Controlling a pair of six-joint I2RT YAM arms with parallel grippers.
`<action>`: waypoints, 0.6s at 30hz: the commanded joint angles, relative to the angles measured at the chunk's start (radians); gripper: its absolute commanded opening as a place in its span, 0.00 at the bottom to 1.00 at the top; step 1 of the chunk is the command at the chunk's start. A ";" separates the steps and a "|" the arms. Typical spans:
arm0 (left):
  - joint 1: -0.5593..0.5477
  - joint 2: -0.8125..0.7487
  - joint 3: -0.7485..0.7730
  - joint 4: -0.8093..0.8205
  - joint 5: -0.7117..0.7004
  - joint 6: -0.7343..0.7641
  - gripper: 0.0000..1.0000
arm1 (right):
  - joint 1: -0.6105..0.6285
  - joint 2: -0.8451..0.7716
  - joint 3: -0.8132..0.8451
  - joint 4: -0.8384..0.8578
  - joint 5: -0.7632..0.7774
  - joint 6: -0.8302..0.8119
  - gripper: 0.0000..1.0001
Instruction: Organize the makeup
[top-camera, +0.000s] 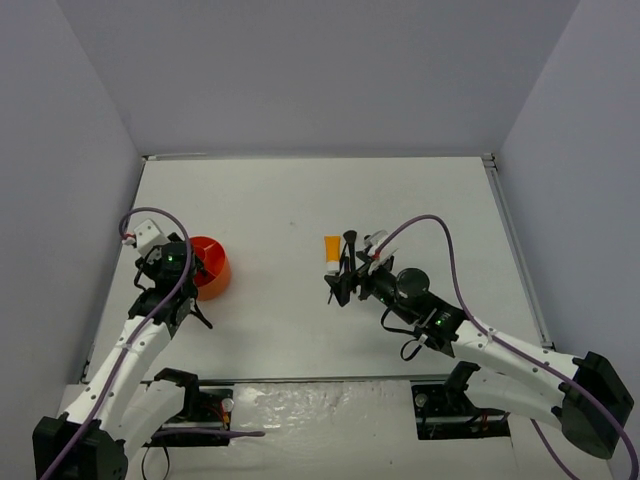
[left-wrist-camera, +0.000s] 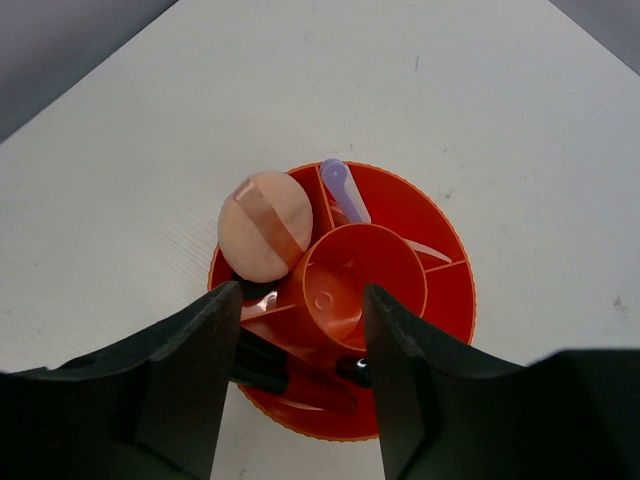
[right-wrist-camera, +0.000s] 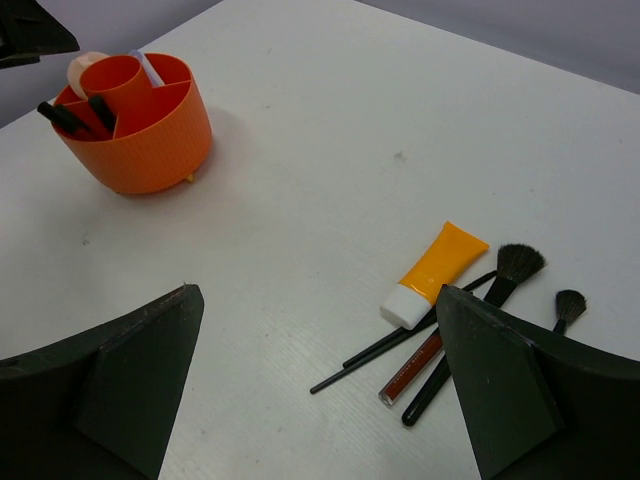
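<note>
The orange divided tub (left-wrist-camera: 452, 300) holds a pale pink puff (left-wrist-camera: 264, 226), a lilac stick (left-wrist-camera: 342, 188) and black pencils (left-wrist-camera: 262, 366). My left gripper (left-wrist-camera: 300, 400) is open and empty just above the tub's near side, as the top view (top-camera: 192, 270) also shows. On the table lie an orange-white tube (right-wrist-camera: 440, 270), two black brushes (right-wrist-camera: 505, 275), thin black sticks (right-wrist-camera: 395, 352) and a red-brown gloss tube (right-wrist-camera: 415, 368). My right gripper (right-wrist-camera: 320, 390) is open and empty, well above the table just left of this pile; in the top view it (top-camera: 342, 278) is beside the tube (top-camera: 331, 250).
The tub stands at the table's left (top-camera: 218, 268) and shows far off in the right wrist view (right-wrist-camera: 140, 150). Grey walls close in the table on three sides. A dark round thing (top-camera: 408, 283) is part of the right arm.
</note>
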 joint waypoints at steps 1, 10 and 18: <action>0.006 -0.054 0.116 -0.051 -0.028 -0.003 0.51 | -0.008 0.039 0.076 -0.034 0.118 0.043 0.99; 0.006 -0.095 0.402 -0.277 0.114 0.181 0.93 | -0.008 0.230 0.224 -0.253 0.307 0.181 0.67; 0.006 -0.051 0.507 -0.401 0.370 0.353 0.97 | -0.010 0.441 0.312 -0.336 0.357 0.327 0.37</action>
